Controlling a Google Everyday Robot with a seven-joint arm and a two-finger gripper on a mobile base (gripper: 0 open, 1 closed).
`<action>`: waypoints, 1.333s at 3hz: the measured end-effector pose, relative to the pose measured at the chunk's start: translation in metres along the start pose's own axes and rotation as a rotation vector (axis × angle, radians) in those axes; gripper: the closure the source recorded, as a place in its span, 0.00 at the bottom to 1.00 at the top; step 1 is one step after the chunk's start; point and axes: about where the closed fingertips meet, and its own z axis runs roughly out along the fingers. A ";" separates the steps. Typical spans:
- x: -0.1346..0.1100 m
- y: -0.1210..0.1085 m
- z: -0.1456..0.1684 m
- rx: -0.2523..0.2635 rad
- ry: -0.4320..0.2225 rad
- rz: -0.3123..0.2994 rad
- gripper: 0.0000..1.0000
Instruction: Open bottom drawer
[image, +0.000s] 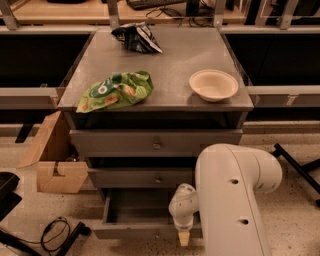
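Observation:
The grey cabinet (165, 60) has three stacked drawers. The bottom drawer (135, 207) stands pulled out, its shallow grey box open to view and its front (130, 231) near the floor. Its knob shows left of my gripper. The middle drawer (140, 177) and the top drawer (155, 144) are shut, each with a small round knob. My white arm (235, 200) comes in from the lower right. My gripper (183, 239) hangs at the bottom drawer's front edge, pointing down.
On the cabinet top lie a green chip bag (116, 91), a dark snack bag (136, 38) and a cream bowl (213, 84). A cardboard box (52, 157) stands left of the cabinet. Cables (55, 231) lie on the floor at lower left. A black leg (297, 167) crosses the right.

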 end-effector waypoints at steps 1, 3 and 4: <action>0.000 0.000 0.000 0.000 0.000 0.000 0.00; 0.024 -0.023 -0.051 0.102 0.073 0.028 0.18; 0.046 -0.045 -0.072 0.202 0.089 0.050 0.42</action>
